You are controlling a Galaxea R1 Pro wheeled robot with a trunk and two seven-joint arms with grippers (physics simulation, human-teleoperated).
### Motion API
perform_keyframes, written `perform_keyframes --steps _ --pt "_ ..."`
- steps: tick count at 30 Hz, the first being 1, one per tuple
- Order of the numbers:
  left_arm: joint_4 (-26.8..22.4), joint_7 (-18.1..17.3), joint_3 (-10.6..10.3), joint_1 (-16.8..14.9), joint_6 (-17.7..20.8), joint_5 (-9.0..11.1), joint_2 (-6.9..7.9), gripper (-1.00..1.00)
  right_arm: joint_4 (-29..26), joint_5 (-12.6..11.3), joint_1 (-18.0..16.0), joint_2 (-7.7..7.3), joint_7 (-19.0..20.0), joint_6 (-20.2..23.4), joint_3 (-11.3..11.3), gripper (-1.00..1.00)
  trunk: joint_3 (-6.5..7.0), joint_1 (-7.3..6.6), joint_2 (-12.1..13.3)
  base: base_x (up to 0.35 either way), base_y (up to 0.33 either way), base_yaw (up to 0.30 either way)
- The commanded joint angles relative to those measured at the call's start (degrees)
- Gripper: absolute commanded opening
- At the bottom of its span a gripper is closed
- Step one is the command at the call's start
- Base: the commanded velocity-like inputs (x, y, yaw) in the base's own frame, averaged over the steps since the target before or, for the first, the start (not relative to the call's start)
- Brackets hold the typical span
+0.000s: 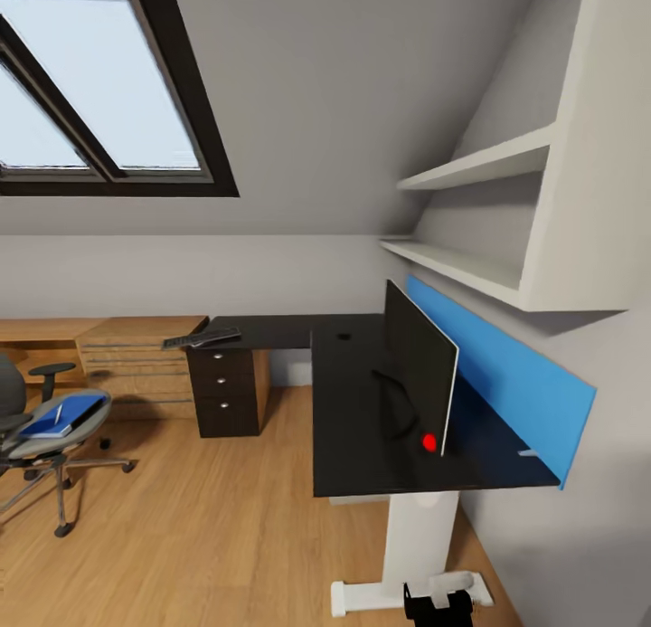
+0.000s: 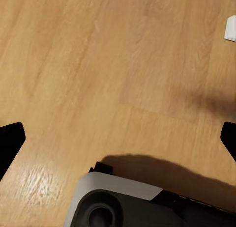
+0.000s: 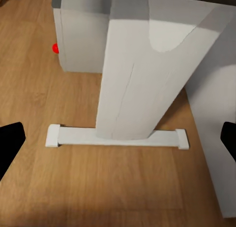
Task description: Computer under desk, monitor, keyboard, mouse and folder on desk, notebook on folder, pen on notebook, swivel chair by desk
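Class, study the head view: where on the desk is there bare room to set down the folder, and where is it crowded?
The desk is bare between its front edge and the monitor. The strip behind the monitor is tight. The keyboard occupies the far left end.

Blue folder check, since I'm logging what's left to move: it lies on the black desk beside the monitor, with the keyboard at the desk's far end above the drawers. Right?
Not quite. The head view shows the blue folder lying on the swivel chair seat, not on the desk beside the monitor. The rest holds: the keyboard sits at the desk's far end, above the drawers.
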Motion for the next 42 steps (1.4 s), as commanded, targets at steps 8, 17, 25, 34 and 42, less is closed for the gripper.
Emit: perform_keyframes --steps 8,17,25,34,42 --pt "-0.2 -0.1 0.2 0.0 0.0 -0.1 -0.29 1.0 0.1 -0.4 0.0 0.02 3.0 -0.3 0.5 1.0 -0.08 0.02 -0.1 0.032 0.334 0.0" --pt "-0.1 0.0 0.2 0.0 -0.1 -0.2 -0.16 1.0 0.1 -0.2 0.3 0.06 3.7 -0.3 0.5 1.0 -0.08 0.02 -0.1 0.166 0.3 0.0" --pt "-0.1 0.1 0.2 0.0 -0.5 -0.2 -0.17 1.0 0.1 -0.3 0.9 0.21 3.9 -0.3 0.6 1.0 -0.08 0.02 -0.1 0.084 0.254 0.0" --pt "-0.1 0.4 0.4 0.0 -0.5 -0.2 -0.25 1.0 0.1 -0.3 1.0 0.5 4.1 -0.2 0.7 1.0 -0.08 0.02 -0.1 0.006 0.088 0.0" --pt "-0.1 0.4 0.3 0.0 -0.5 -0.2 -0.17 1.0 0.1 -0.3 1.0 0.47 4.2 -0.2 0.7 1.0 -0.08 0.02 -0.1 0.0 0.136 0.0"
